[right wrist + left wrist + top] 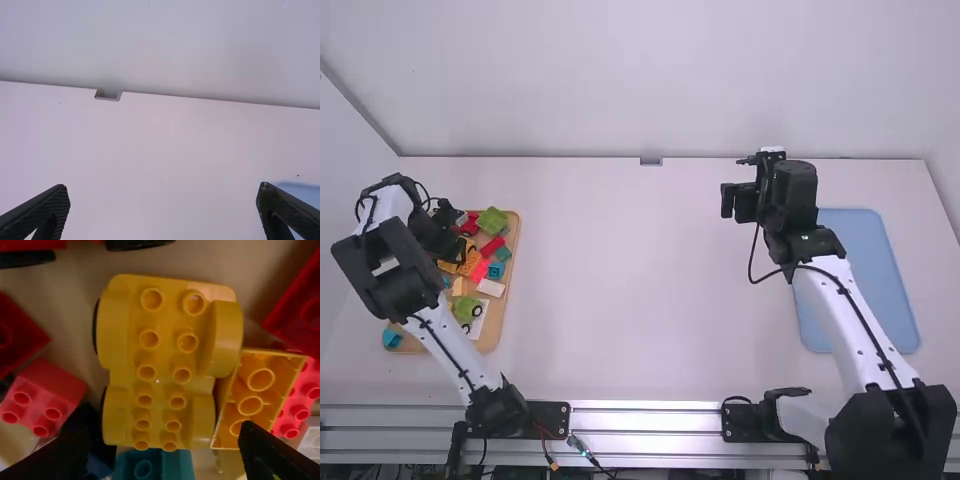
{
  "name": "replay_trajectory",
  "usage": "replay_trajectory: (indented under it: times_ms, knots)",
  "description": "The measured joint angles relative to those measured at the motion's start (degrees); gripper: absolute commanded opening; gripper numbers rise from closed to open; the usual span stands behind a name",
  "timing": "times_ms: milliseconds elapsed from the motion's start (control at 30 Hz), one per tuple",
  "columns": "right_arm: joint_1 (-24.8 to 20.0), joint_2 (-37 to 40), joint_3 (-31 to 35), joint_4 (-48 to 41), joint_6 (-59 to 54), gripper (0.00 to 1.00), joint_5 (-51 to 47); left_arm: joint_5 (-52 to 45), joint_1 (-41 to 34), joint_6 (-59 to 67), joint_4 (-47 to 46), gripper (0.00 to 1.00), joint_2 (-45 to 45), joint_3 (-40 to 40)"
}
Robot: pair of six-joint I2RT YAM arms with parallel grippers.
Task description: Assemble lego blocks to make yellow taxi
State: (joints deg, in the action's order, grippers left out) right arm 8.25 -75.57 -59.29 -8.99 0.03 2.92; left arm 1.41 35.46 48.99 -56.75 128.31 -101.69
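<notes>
In the high view my left gripper [448, 238] is over the brick tray at the left, and my right gripper [734, 200] is held over the table's far right part. The left wrist view has a yellow car base [162, 357] with wheels at its sides and studs facing up. My left gripper [164, 434] is open above it, with no brick clamped. A yellow brick [254, 402] lies hollow side up beside the base. In the right wrist view my right gripper [162, 195] stands wide open with nothing between its fingers.
The wooden tray [501, 325] holds several loose blocks, including a green one [491, 220], a white one [490, 287] and a teal one [172, 467]. Red bricks [50, 397] lie around the car base. A blue tray [860, 270] is behind the right arm.
</notes>
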Motion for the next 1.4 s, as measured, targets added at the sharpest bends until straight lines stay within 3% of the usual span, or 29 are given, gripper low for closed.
replay_trajectory:
  times_ms: [467, 933, 1100, 1400]
  knots:
    - [0.0, 0.0, 0.0, 0.3, -0.1, 0.99, 0.0, 1.0, 0.0, 1.3, 0.5, 0.56, 0.0, 0.7]
    - [0.0, 0.0, 0.0, 0.4, 0.0, 0.99, 0.0, 1.0, 0.0, 2.6, 3.0, 0.7, -0.3, 2.5]
    - [0.0, 0.0, 0.0, 0.4, 0.0, 0.99, 0.0, 0.9, 0.0, 2.6, 3.3, 0.8, -0.2, 3.9]
    - [0.0, 0.0, 0.0, 0.4, -0.1, 0.99, -0.1, -1.9, 0.2, 2.1, 3.7, 0.83, -0.2, 3.9]
